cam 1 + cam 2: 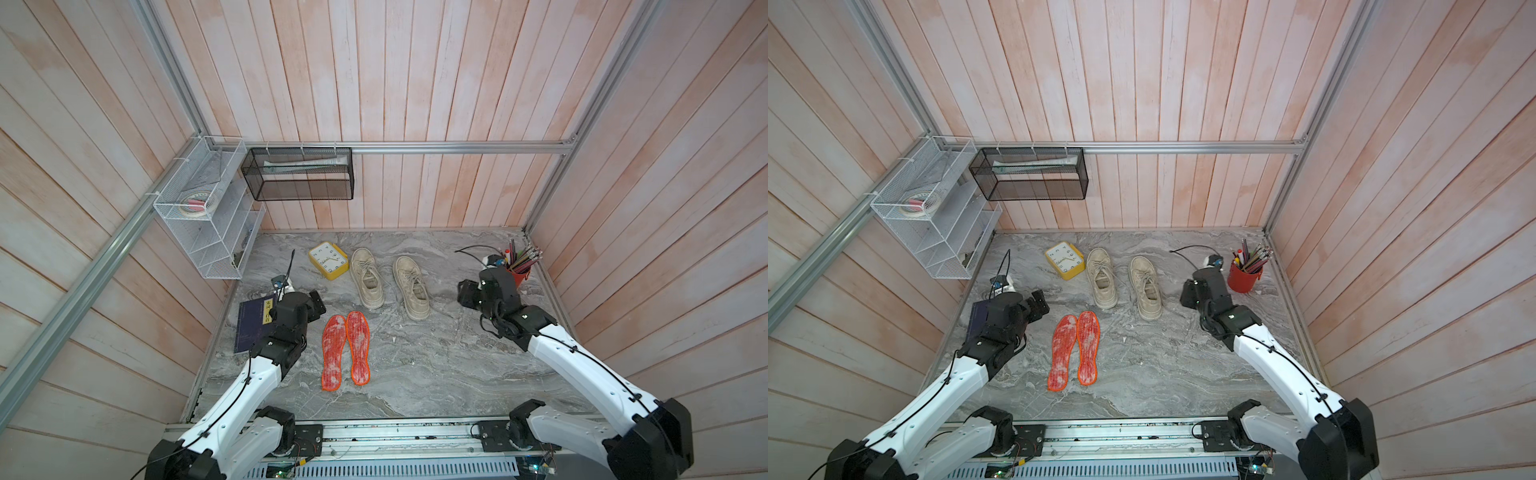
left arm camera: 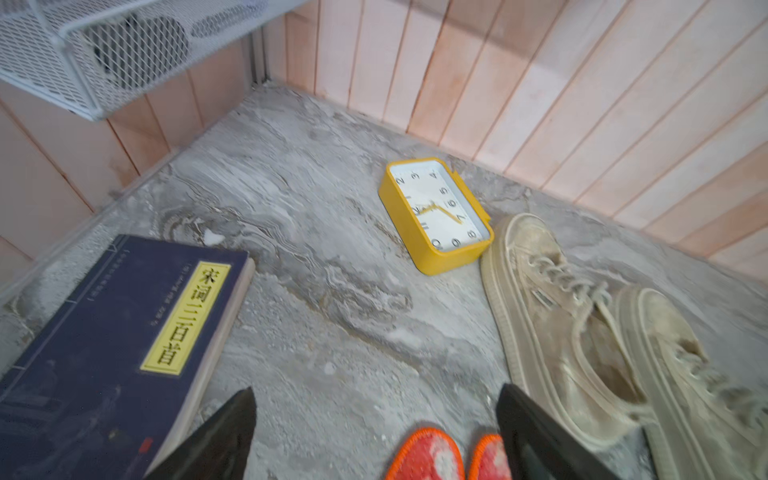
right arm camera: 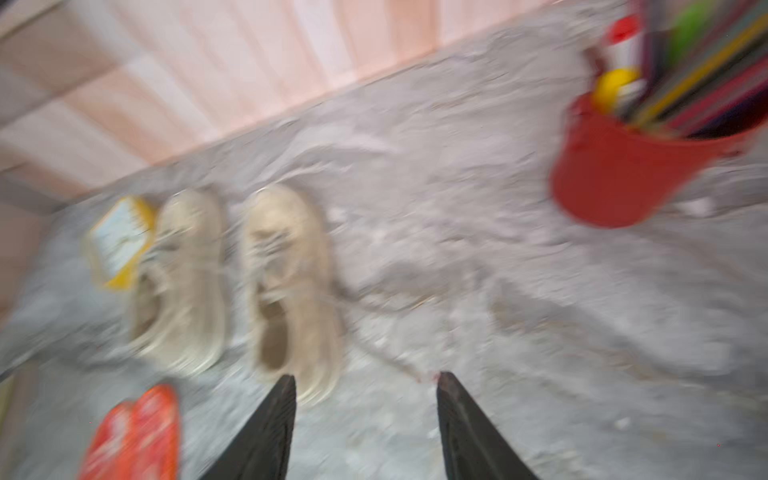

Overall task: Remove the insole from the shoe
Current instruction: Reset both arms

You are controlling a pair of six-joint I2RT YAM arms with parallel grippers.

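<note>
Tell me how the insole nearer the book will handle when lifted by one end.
Probably floppy: the insole is thin and lies flat on the table, so its free end should droop. Likely light, a mere fabric-looking sheet. Lying flush, its edge may be hard to get under.

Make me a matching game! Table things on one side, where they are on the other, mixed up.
Things:
1. yellow square clock
2. red cup of pencils
3. dark blue book with a yellow label
4. pair of red insoles with orange edges

Places:
A. far right corner of the grey marble table
B. flat, side by side, nearer the robot than the two beige lace-up shoes
C. left edge of the table
D. beside one shoe's toe

Pairs: 1-D, 2-A, 3-C, 4-B
</note>
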